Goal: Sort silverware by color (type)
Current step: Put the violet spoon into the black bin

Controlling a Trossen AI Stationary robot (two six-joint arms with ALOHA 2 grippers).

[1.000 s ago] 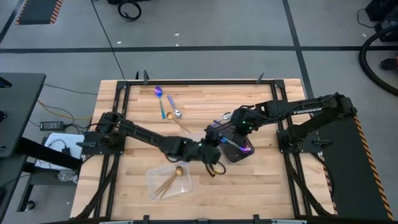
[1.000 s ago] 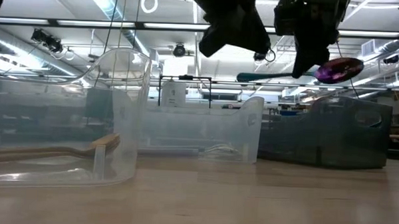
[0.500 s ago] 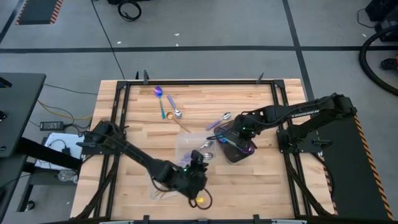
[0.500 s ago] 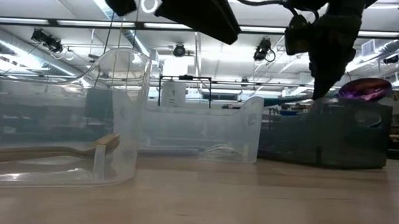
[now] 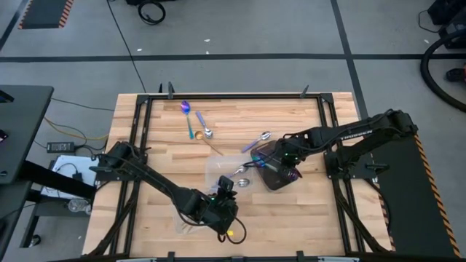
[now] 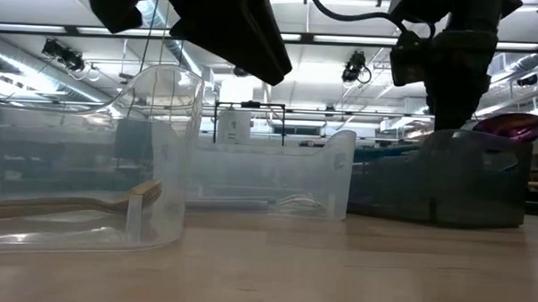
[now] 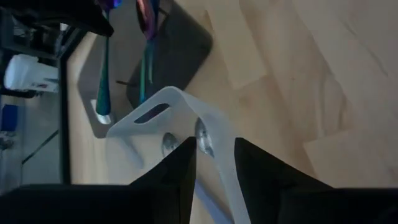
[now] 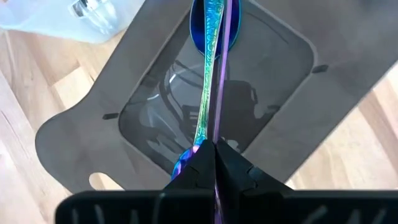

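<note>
My right gripper [image 8: 214,149] is shut on an iridescent purple-teal spoon [image 8: 210,81] over the dark container [image 5: 280,177]. Its purple bowl [image 6: 517,126] shows at that container's rim. My left gripper [image 7: 214,155] hangs open and empty near the table's near edge [image 5: 224,195], to the right of the clear container [image 5: 195,212] that holds gold utensils [image 6: 70,202]. A second clear container [image 5: 231,172] holds silver spoons [image 7: 202,134]. Several loose spoons [image 5: 193,124] lie flat on the far part of the table. My right gripper pinches the iridescent spoon's handle [image 8: 215,134] between its two fingers. The fingers point down from above and lie across the handle. The spoon lies about level, low over the dark container. Whether it touches the container, I cannot tell.
A gold utensil [image 5: 213,148] and a silver-and-purple one [image 5: 259,138] lie loose between the far group and the containers. The dark container [image 6: 448,175] stands on the right, with the clear ones [image 6: 277,174] in the middle and on the left [image 6: 89,163]. Bare wood shows along the near edge.
My left gripper has gone from the table's middle toward the near edge and now hangs by the near end of the container of silver spoons. My right gripper has gone down toward the dark container with the iridescent spoon, which has stayed about level.
</note>
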